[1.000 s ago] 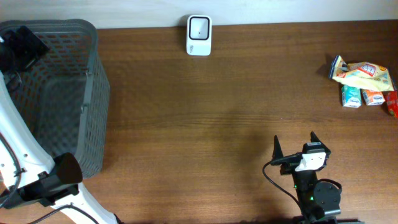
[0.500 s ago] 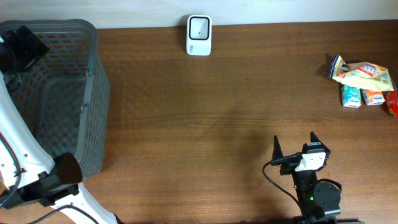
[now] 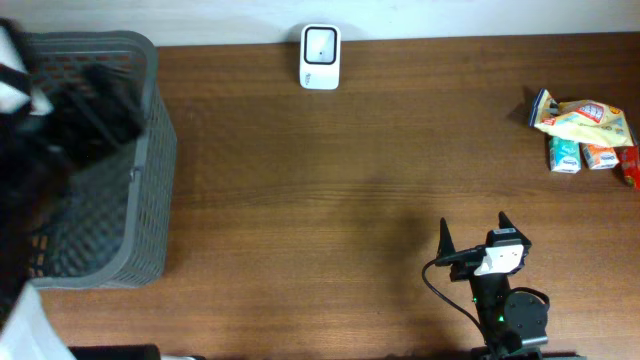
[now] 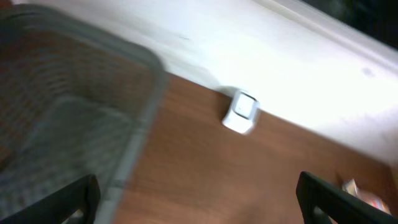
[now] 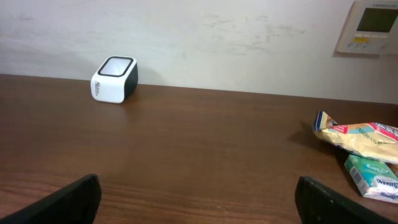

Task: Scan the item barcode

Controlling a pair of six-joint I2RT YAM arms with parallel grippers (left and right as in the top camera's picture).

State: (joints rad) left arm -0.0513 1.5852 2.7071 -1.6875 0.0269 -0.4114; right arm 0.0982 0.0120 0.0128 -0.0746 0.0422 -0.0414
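Where the bench [image 3: 330, 200] meets its left edge, a grey basket [image 3: 150, 170] stands. In the overhead view a dark blur of the left arm [image 3: 70, 120] hangs over it, too smeared to tell one part from another. The left wrist view, also blurred, shows the left gripper [image 4: 199, 198] released: its fingers [image 4: 78, 196] sit in the lower corners of the picture, wide apart, with nothing held between them.

The scanner [image 3: 320, 43], a small white block with a dark window on top, stands at the far edge, in the middle and close to the wall [image 5: 186, 37]. It is well apart from the basket.

Right of the middle, at the near edge, the right gripper [image 3: 474, 228] points toward the far edge, its jaws spread wide and holding nothing.

The items lie in a small cluster at the right edge, toward the far corner. A yellow bag [image 3: 582, 118] lies on the wall side. A green box [image 3: 564, 155] and an orange box [image 3: 599, 156] sit just beside each other on its near side. A red pack [image 3: 631, 165] is cut off by the picture's edge. The cluster lies well apart from both grippers and from the scanner.
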